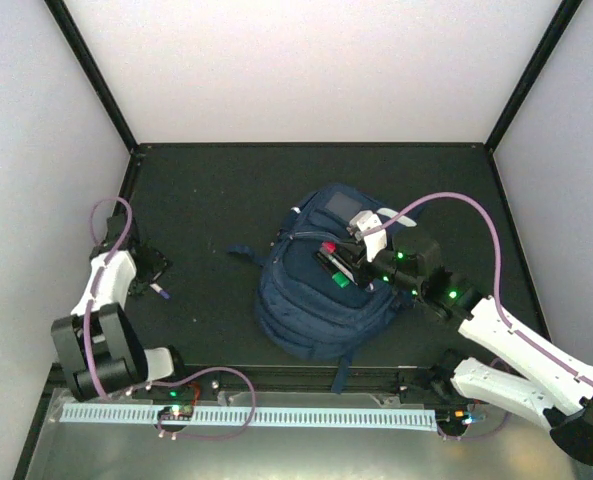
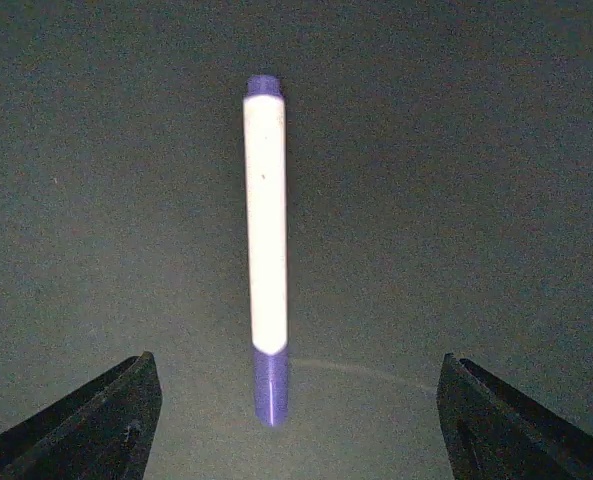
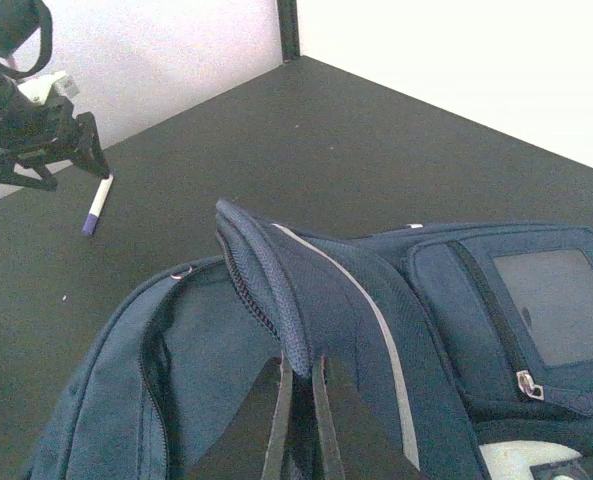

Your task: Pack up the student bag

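The student bag (image 1: 306, 310), a navy backpack with thin pale stripes, lies in the middle of the table, its main opening held apart. My right gripper (image 1: 361, 262) is shut on the bag's zippered flap edge (image 3: 276, 290), lifting it; its fingers (image 3: 278, 420) pinch the fabric from below. A red part (image 1: 328, 248) and a green part (image 1: 342, 280) show on my right gripper. At the far left, a white marker with purple ends (image 2: 266, 250) lies flat on the table. My left gripper (image 2: 296, 430) hovers just above it, open, with the marker's near end between its fingertips (image 2: 106, 420).
The black table (image 1: 206, 200) is ringed by white walls with black corner posts. A bag strap (image 1: 244, 250) trails left of the backpack. The left gripper (image 3: 41, 135) and the marker (image 3: 96, 205) also appear at the right wrist view's upper left.
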Tool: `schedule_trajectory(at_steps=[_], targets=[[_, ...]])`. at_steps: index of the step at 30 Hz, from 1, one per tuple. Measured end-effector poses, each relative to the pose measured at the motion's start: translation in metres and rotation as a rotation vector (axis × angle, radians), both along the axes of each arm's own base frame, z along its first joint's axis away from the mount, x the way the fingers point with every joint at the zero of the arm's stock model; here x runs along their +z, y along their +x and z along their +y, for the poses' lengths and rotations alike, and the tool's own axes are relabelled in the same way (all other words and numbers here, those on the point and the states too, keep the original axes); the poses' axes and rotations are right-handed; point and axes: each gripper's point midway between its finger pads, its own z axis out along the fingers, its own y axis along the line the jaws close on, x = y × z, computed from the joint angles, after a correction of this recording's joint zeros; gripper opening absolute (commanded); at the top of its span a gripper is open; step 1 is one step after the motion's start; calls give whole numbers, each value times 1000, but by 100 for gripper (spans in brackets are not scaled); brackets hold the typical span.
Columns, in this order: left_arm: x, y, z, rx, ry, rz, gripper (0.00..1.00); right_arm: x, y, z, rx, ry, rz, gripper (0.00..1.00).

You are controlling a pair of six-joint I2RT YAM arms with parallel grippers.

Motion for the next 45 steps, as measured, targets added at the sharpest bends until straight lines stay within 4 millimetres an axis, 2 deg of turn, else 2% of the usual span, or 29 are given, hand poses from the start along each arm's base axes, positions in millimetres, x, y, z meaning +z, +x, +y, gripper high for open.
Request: schedule_trajectory(at_steps=[4, 8, 11, 12, 16, 20, 28, 33, 37, 40, 45], targets=[[-11, 4, 13, 15, -33, 41, 68, -2, 0, 0, 3, 0, 1, 2], [-24, 3, 15, 10, -72, 73, 62, -4, 0, 1, 0, 10, 2, 2], [-32, 6, 14, -1, -93, 86, 45, -5, -1, 1, 2, 23, 3, 2], [-35, 7, 14, -1, -102, 93, 42, -6, -2, 1, 2, 26, 3, 2], [-49, 8, 13, -3, -126, 136, 39, -5, -3, 0, 3, 34, 7, 2], [-56, 8, 15, 14, -135, 155, 6, -5, -4, -1, 1, 44, 7, 2], [-57, 20, 20, 27, -146, 159, 2, -6, -6, -2, -4, 68, 3, 2], [-56, 23, 17, 21, -164, 145, 2, -4, -6, -3, -6, 78, 2, 2], [-44, 29, 1, -14, -234, 74, 2, -6, -5, -2, -6, 72, 6, 2], [-18, 35, -18, -71, -277, -36, 2, -8, -2, 1, -3, 58, 5, 2], [26, 36, -73, -230, -393, -232, 2, -7, 6, 5, -9, 35, 1, 2]])
